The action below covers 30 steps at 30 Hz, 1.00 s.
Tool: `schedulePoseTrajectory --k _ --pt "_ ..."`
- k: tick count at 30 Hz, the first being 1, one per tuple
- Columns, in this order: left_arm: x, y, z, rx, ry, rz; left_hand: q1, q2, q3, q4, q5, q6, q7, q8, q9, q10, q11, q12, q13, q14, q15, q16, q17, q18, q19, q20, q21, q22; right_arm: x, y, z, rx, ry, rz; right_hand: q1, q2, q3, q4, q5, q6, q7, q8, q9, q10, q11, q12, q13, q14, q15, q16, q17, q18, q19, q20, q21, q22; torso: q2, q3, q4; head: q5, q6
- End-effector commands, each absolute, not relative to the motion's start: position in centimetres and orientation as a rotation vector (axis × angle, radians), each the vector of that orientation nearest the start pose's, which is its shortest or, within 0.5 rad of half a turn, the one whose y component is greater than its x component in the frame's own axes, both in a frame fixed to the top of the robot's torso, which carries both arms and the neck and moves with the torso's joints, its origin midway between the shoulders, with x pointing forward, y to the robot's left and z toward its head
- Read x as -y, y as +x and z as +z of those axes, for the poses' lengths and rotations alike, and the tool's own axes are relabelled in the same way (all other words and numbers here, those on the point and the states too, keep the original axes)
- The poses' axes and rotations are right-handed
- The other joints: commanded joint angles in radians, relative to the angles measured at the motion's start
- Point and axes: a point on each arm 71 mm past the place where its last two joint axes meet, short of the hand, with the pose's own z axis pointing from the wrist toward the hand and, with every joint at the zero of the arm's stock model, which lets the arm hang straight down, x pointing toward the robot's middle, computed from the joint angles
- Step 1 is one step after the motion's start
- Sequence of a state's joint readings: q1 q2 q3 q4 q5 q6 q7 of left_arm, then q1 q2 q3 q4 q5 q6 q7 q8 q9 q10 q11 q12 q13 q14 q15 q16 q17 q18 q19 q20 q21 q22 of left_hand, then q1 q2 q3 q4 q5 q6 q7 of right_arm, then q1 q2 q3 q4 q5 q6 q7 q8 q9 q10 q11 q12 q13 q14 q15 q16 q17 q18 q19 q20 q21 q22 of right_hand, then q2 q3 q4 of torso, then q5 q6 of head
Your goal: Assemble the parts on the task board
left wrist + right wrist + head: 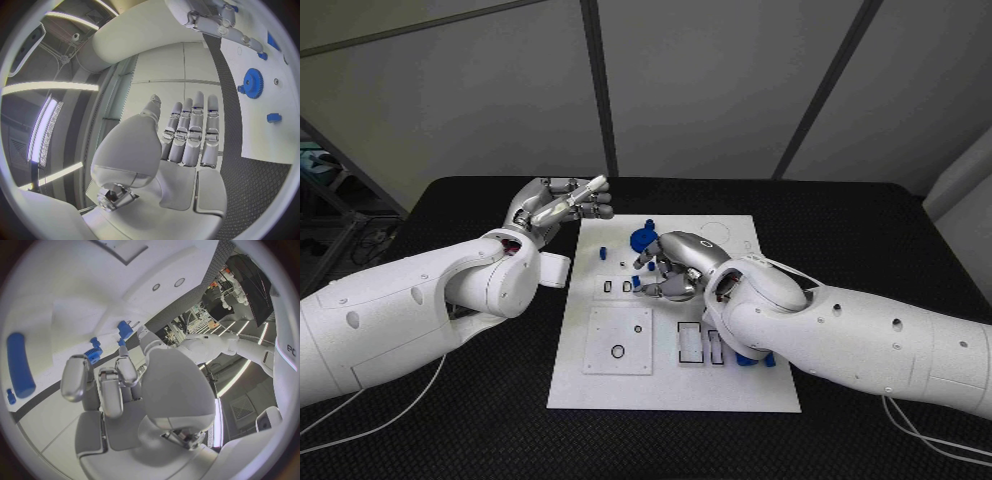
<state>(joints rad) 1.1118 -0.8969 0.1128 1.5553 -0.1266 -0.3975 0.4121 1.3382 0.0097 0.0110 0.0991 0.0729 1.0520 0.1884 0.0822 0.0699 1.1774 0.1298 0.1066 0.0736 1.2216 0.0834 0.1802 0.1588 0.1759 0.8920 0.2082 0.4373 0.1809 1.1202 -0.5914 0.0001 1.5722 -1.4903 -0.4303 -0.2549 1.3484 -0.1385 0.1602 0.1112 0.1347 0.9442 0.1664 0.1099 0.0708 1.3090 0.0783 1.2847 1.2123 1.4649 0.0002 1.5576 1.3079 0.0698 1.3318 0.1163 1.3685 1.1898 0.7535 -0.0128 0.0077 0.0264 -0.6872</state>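
Hovering over the task board (733, 395) centre, right hand (674, 268) has fingers curled; whether it pinches anything, cannot tell. Blue gear (643, 238) sits just beyond it, nearer this hand. Left hand (564, 205) flat, empty, off-board.

Count log, head view.

- Robot hands: two, the left robot hand (567, 205) and the right robot hand (672, 268).
- Desk (877, 230): one.
- Task board (675, 390): one.
- Blue parts that can be counted: four.
  - One gear (643, 238), just beyond the right robot hand.
  - One small peg (603, 253), between the two robot hands.
  - Two pieces (740, 358), behind the right robot hand beside its forearm.
- Any parts under the right robot hand cannot be counted.
- Rectangular slots (689, 342) in the board: four visible.
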Motion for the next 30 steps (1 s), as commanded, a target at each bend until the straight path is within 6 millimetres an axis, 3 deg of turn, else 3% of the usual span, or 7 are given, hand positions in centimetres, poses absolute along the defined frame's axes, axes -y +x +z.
schedulePoseTrajectory --k 1,8,10,12,15,25,30 --pt "-23.3 48.9 -15.9 -1.368 -0.946 -1.467 -0.002 0.012 0.000 -0.007 -0.003 0.028 -0.015 0.010 0.002 0.047 -0.021 0.011 0.004 0.071 -0.024 0.041 0.029 0.010 0.044 -0.022 0.035 0.016 7.5 44.7 -17.4 -1.451 -0.091 1.037 0.023 0.011 -0.002 -0.007 0.012 0.003 -0.004 0.011 0.003 -0.017 0.000 -0.015 -0.015 0.087 0.006 -0.020 0.193 0.023 -0.038 -0.001 -0.032 -0.054 -0.004 -0.0015 -0.0035 0.002 0.005" --pt "-24.0 48.9 -17.0 -1.636 -0.799 -1.338 -0.027 0.000 -0.006 0.007 -0.003 0.086 -0.067 0.014 0.008 0.210 -0.087 0.063 0.045 0.283 -0.102 0.297 0.211 0.007 0.206 -0.105 0.203 0.105 11.3 45.0 -15.7 -1.493 0.012 1.173 0.042 0.024 -0.010 -0.015 0.050 0.020 -0.009 0.028 0.004 -0.103 -0.005 -0.117 -0.127 0.052 0.001 -0.087 0.079 0.053 -0.142 -0.005 -0.136 -0.209 -0.017 0.0008 -0.0071 0.011 0.004" --pt "-24.2 49.0 -17.1 -1.720 -0.757 -1.276 -0.038 -0.009 -0.013 0.015 -0.001 0.095 -0.084 0.008 0.014 0.238 -0.096 0.094 0.088 0.285 -0.116 0.682 0.579 0.004 0.242 -0.129 0.298 0.163 12.6 45.2 -15.1 -1.504 0.053 1.191 0.042 0.026 -0.014 -0.014 0.057 0.030 -0.012 0.036 0.005 -0.116 -0.008 -0.138 -0.151 0.044 -0.002 -0.105 0.053 0.059 -0.158 -0.007 -0.158 -0.237 -0.020 0.0012 -0.0076 0.013 0.005" --pt "-24.2 49.2 -17.2 -1.805 -0.717 -1.212 -0.058 -0.007 -0.019 0.030 -0.001 0.097 -0.084 0.007 0.021 0.262 -0.107 0.139 0.139 0.289 -0.125 0.933 0.849 0.002 0.252 -0.137 0.371 0.213 13.9 45.3 -14.6 -1.513 0.102 1.202 0.046 0.029 -0.018 -0.014 0.060 0.037 -0.015 0.042 0.005 -0.148 -0.012 -0.189 -0.205 0.023 -0.006 -0.149 -0.009 0.071 -0.201 -0.010 -0.211 -0.309 -0.024 0.0014 -0.0083 0.013 0.004" --pt "-24.3 49.3 -17.3 -1.941 -0.639 -1.072 -0.083 -0.010 -0.029 0.048 0.000 0.100 -0.088 0.016 0.034 0.259 -0.115 0.208 0.221 0.289 -0.133 1.101 1.036 -0.022 0.303 -0.145 0.551 0.427 16.0 45.9 -14.0 -1.514 0.187 1.198 0.048 0.030 -0.024 -0.012 0.063 0.048 -0.020 0.048 0.003 -0.176 -0.018 -0.263 -0.285 -0.001 -0.011 -0.217 -0.090 0.088 -0.252 -0.015 -0.290 -0.409 -0.030 0.0026 -0.0110 0.016 0.004" --pt "-23.6 50.7 -15.9 -2.120 -0.476 -0.687 -0.167 -0.012 -0.108 0.151 -0.001 0.119 -0.119 0.108 0.130 0.196 -0.136 0.542 0.565 0.307 -0.148 1.259 1.225 -0.057 0.360 -0.159 0.791 0.742 20.5 47.7 -13.0 -1.465 0.337 1.120 0.050 0.025 -0.031 -0.005 0.069 0.082 -0.033 0.063 0.002 -0.232 -0.030 -0.469 -0.494 -0.036 -0.022 -0.377 -0.245 0.115 -0.323 -0.025 -0.470 -0.610 -0.050 0.0095 -0.0080 0.023 -0.009" --pt "-22.0 51.5 -15.8 -2.169 -0.409 -0.531 -0.195 -0.034 -0.164 0.190 -0.003 0.094 -0.119 0.144 0.185 0.144 -0.134 0.563 0.594 0.300 -0.147 1.249 1.210 -0.053 0.332 -0.158 0.794 0.738 21.3 48.3 -13.0 -1.451 0.362 1.085 0.048 0.018 -0.036 -0.004 0.076 0.080 -0.032 0.062 0.000 -0.237 -0.029 -0.486 -0.510 -0.038 -0.021 -0.394 -0.257 0.114 -0.318 -0.025 -0.482 -0.618 -0.058 0.0104 -0.0050 0.025 -0.017"
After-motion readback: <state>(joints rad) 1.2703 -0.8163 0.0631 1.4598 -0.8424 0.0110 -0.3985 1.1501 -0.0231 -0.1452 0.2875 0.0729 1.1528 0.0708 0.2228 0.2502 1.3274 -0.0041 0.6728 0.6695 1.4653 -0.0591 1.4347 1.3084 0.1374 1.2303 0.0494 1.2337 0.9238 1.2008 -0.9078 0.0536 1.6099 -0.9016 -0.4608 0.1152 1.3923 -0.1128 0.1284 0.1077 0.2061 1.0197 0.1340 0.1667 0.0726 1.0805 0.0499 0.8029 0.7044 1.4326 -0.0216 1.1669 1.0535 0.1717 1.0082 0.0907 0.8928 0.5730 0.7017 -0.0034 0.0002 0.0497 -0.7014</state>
